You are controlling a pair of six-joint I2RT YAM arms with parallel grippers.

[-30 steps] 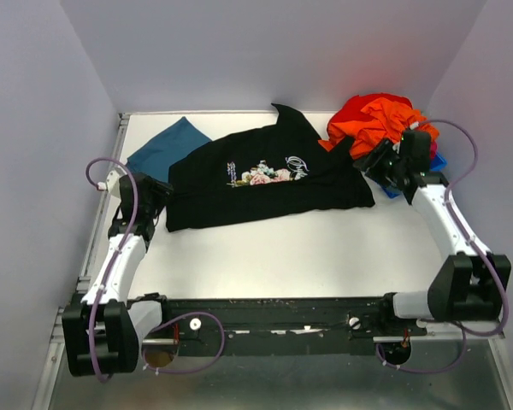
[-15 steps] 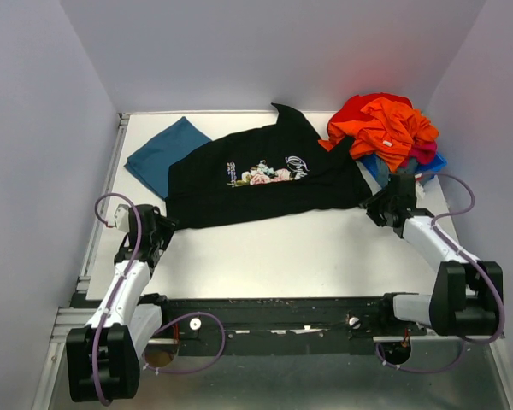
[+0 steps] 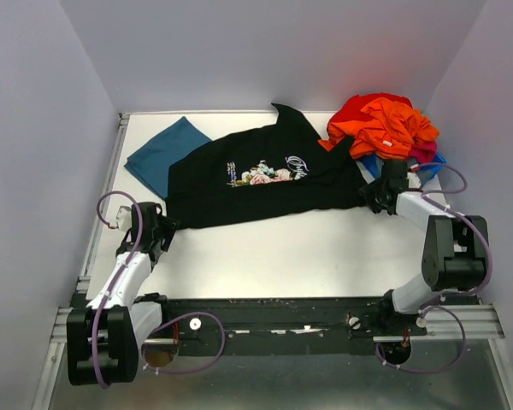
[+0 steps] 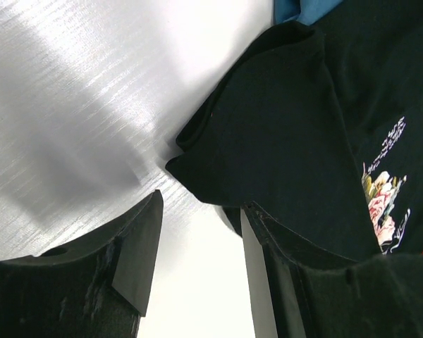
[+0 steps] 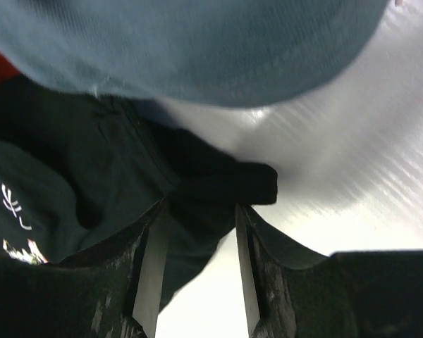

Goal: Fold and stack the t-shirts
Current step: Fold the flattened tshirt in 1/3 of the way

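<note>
Matt blk cloth tee (image 3: 265, 198); glossy brushed table (image 3: 308, 249)

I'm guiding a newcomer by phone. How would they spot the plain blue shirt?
On the white table, look to the far left corner. The teal-blue shirt lies flat there, against the left edge of the black printed t-shirt. It is plain and smooth, unlike the crumpled orange-red pile at the far right.

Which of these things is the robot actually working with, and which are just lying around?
Part of the job: black floral-print t-shirt, left gripper, right gripper.
Lying about: teal-blue shirt, heap of orange and red clothes, blue cloth beside it.
</note>
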